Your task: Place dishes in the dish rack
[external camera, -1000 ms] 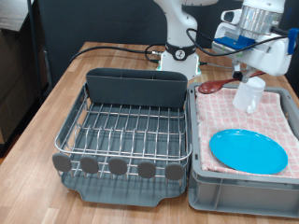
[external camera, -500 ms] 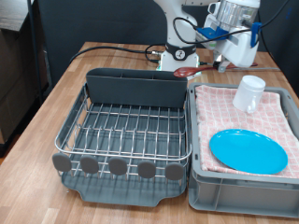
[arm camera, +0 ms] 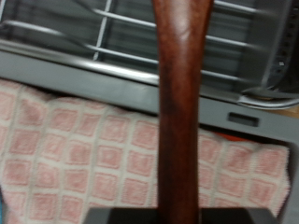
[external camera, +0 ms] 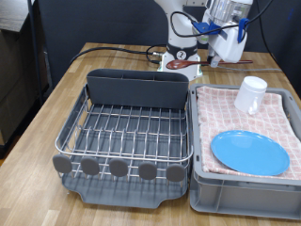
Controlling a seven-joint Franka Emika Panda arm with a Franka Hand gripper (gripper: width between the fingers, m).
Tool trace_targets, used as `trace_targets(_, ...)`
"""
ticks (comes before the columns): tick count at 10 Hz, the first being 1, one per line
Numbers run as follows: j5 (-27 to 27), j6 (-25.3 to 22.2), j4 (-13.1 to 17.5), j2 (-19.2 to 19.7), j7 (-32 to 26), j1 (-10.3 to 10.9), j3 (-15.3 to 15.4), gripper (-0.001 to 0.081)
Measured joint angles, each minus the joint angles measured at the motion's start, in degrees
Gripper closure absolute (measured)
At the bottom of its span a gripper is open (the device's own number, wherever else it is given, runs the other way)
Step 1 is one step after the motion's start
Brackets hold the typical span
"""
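My gripper (external camera: 215,57) is raised at the exterior view's top, behind the dish rack's back right corner, and is shut on the dark reddish-brown wooden spoon (external camera: 191,67). The spoon's bowl points to the exterior view's left, above the table behind the rack. In the wrist view the spoon handle (arm camera: 182,112) fills the middle. The dish rack (external camera: 127,132), a wire grid on a dark grey tray with a tall grey back compartment (external camera: 136,89), holds no dishes. The white mug (external camera: 250,94) and the blue plate (external camera: 249,152) lie on the pink checkered cloth (external camera: 226,118).
The cloth lines a grey bin (external camera: 240,193) right of the rack in the exterior view. The robot's base (external camera: 179,52) and black cables (external camera: 113,52) are behind the rack. The wooden table (external camera: 47,122) extends to the left. The wrist view shows rack wires (arm camera: 121,42) and the cloth (arm camera: 75,149).
My gripper has carried the spoon from above the bin's far end to the exterior view's left and back. The mug and the plate have not moved.
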Motion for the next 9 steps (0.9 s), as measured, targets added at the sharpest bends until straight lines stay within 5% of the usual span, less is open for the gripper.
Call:
trace_targets(5, 4.08, -1.74, -6.71, -9.54, -0.51, 0.1, -4.45, 0.0715)
trace_targets(9, 10.18, -1.75, -8.87, -10.79, -9.47, 1.04, -13.36, 0.0715)
